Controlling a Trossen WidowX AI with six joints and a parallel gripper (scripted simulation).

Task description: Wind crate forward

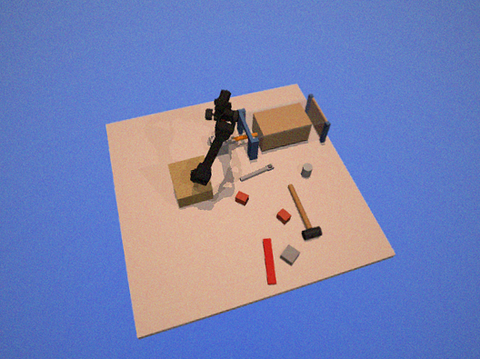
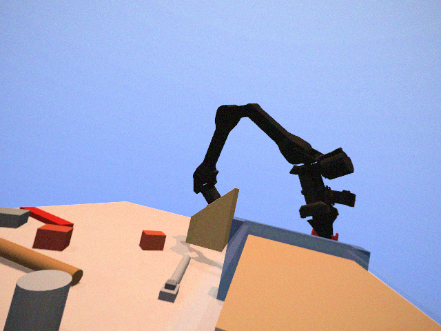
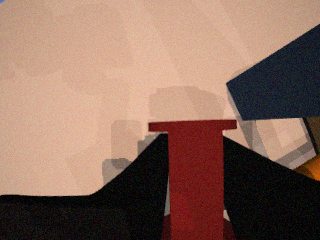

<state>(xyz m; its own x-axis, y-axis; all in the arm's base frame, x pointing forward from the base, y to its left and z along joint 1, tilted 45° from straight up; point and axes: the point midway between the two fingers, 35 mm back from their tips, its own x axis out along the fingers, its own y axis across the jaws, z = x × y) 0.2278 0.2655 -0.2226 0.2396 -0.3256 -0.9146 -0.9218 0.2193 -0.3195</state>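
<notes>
My gripper (image 3: 187, 140) (image 2: 324, 236) is shut on the red winch handle (image 3: 196, 195), whose wide crossbar shows beyond the fingertips in the wrist view. In the top view the arm hides the gripper. The winch (image 1: 211, 141) is mostly hidden under the arm, and I cannot tell whether the key is in its hole. The brown crate (image 1: 280, 118) (image 2: 302, 288) sits flat behind the blue steel frame (image 1: 253, 150) (image 2: 279, 235) (image 3: 280, 85). Its front is close to the frame; contact cannot be told. An orange strap (image 1: 242, 138) (image 3: 313, 173) runs through the frame towards the winch.
The arm stands on a wooden block (image 1: 187, 169) (image 2: 210, 227). A wrench (image 1: 255, 173) (image 2: 180, 270), two red cubes, a grey cylinder (image 1: 306, 170) (image 2: 38, 306), a hammer (image 1: 299, 205) (image 2: 38, 256), a grey block (image 1: 289, 253) and a red bar (image 1: 269, 261) lie on the bench.
</notes>
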